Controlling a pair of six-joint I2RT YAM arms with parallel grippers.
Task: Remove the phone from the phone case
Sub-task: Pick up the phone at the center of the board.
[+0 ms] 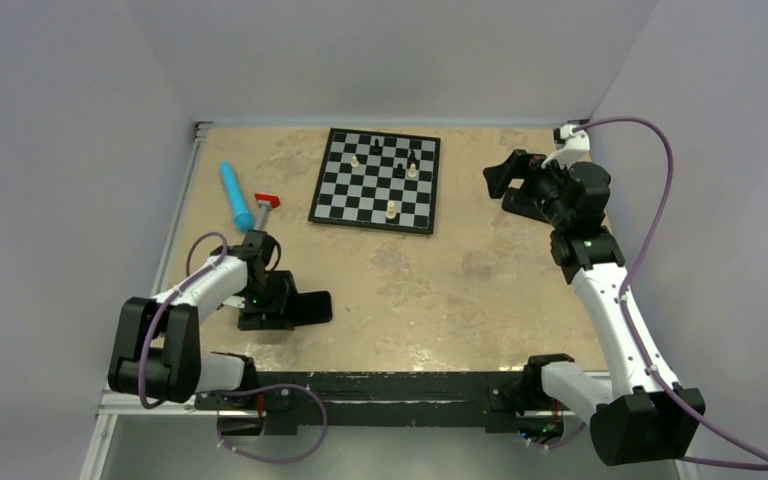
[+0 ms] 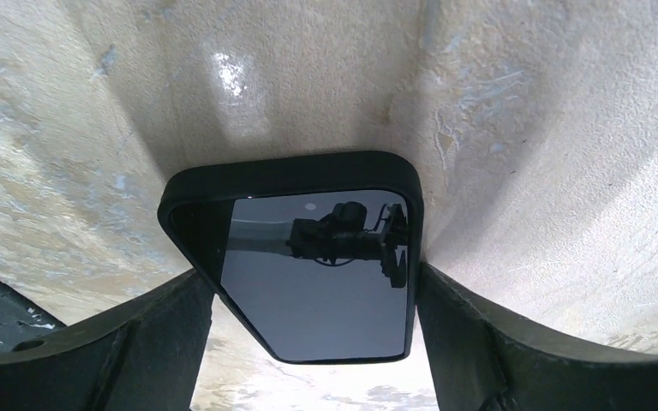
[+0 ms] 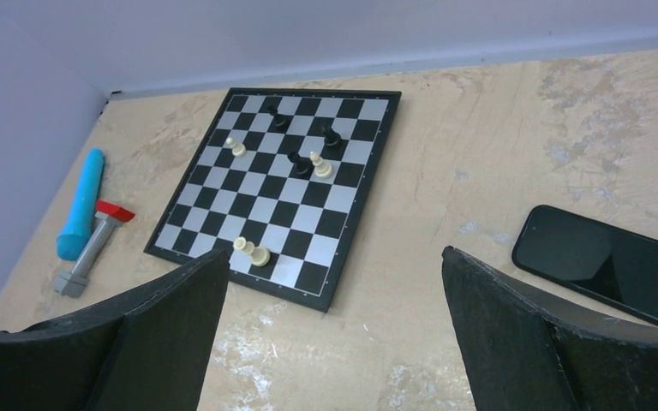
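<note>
A black phone in its black case [image 2: 308, 282] lies at the near left of the table, also seen from above [image 1: 305, 306]. The case rim frames a glossy screen. My left gripper [image 2: 313, 274] has a finger against each long side of its near end, closing on it low over the table [image 1: 278, 300]. My right gripper [image 3: 334, 255] is open and empty, raised high at the far right [image 1: 500, 180]. A second flat black glossy slab [image 3: 604, 265] lies on the table below it [image 1: 522, 207]; I cannot tell whether it is a phone or a case.
A chessboard [image 1: 375, 180] with a few pieces sits at the far middle, also in the right wrist view [image 3: 283, 188]. A blue cylinder [image 1: 236, 195] and a grey tool with a red head [image 1: 263, 210] lie at the far left. Walls close the back and sides.
</note>
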